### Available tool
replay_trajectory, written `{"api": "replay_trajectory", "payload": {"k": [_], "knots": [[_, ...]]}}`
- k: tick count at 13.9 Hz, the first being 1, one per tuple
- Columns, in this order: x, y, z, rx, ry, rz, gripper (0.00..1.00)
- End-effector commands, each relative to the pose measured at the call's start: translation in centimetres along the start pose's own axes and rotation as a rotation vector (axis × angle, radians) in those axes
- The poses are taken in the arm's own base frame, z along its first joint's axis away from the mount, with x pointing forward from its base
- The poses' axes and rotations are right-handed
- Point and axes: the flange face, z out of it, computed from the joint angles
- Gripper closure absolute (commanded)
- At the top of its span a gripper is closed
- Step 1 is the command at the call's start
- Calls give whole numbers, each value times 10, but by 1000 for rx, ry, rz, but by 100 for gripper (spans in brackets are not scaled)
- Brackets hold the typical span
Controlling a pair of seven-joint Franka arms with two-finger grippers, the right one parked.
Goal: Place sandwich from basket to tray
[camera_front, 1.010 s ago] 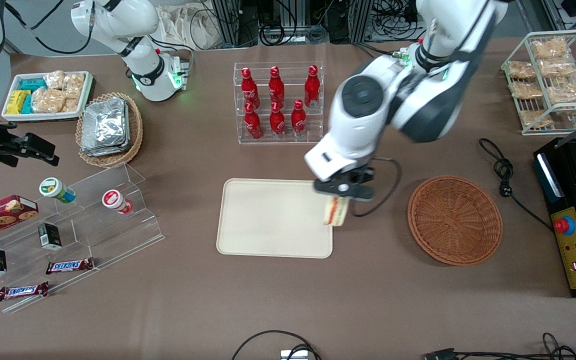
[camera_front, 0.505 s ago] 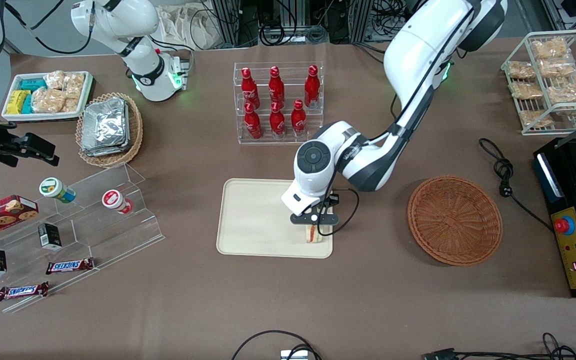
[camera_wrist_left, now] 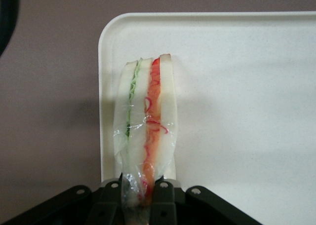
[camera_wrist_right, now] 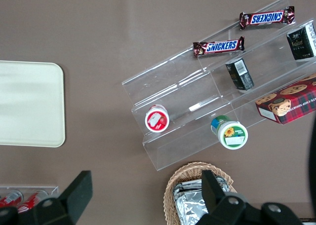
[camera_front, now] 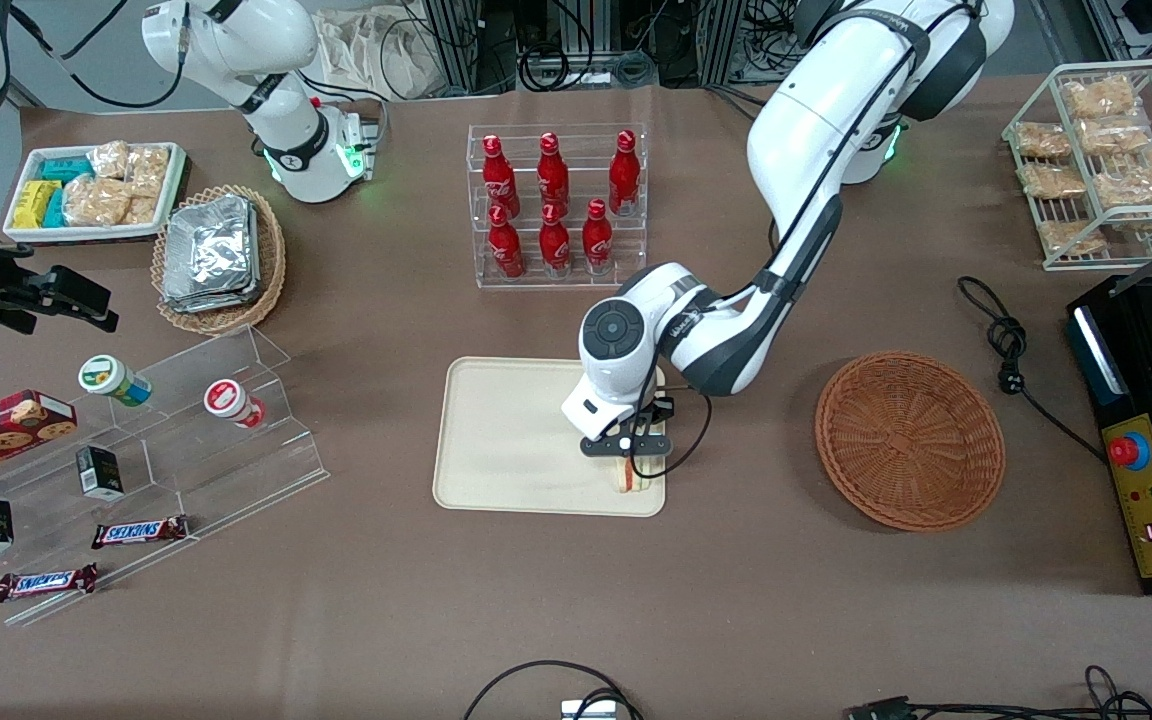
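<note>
A: Where is the sandwich [camera_wrist_left: 145, 129]?

B: Over the tray [camera_front: 511, 440], at the corner nearest the front camera on the basket's side. It stands on edge, wrapped in clear film, with the green layer and the red layer running down its length. Whether its lower edge touches the tray I cannot tell.

A: And the gripper [camera_wrist_left: 143, 195]?

B: Its jaws are closed narrowly on the sandwich's end, one finger [camera_wrist_left: 109, 198] pressed to each bread face. In the front view the gripper [camera_front: 626, 447] hangs just above that tray corner, with the sandwich [camera_front: 628, 474] showing below it.

A: The basket [camera_front: 909, 440]?

B: It sits on the table [camera_front: 736, 600] beside the tray, toward the working arm's end, well apart from the gripper, with nothing in it.

A: What else is around?

B: A rack of red bottles [camera_front: 556, 205] stands farther from the front camera than the tray. Toward the parked arm's end there is a clear stepped stand [camera_front: 186, 440] with small packets and two chocolate bars [camera_front: 139, 531].
</note>
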Motion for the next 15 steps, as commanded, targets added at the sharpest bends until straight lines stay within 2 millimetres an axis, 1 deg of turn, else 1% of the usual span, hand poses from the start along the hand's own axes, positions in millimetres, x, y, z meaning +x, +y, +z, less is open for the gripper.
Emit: {"api": "replay_trajectory", "payload": {"k": [1,2,3,5,7,8,9,10,12,13,14,15], "knots": [[1,5,-6,1,40,-12,0],[3,3,-15,-3,49,-15,0],[8,-6,-28,0,67,-30,0],[16,-24,-67,-9,117,-44,0],[21,-49,-112,-29,153,-88,0],[25,-70,-134,-53,155,-130,0],[31,-98,-157,-73,159,-130,0],[36,-125,-175,-85,160,-88,0],[51,-196,-206,-105,123,-41,0],[56,-230,-221,-111,107,-20,0],[56,-263,-236,-102,92,20,0],[54,-291,-247,-92,72,32,0]]}}
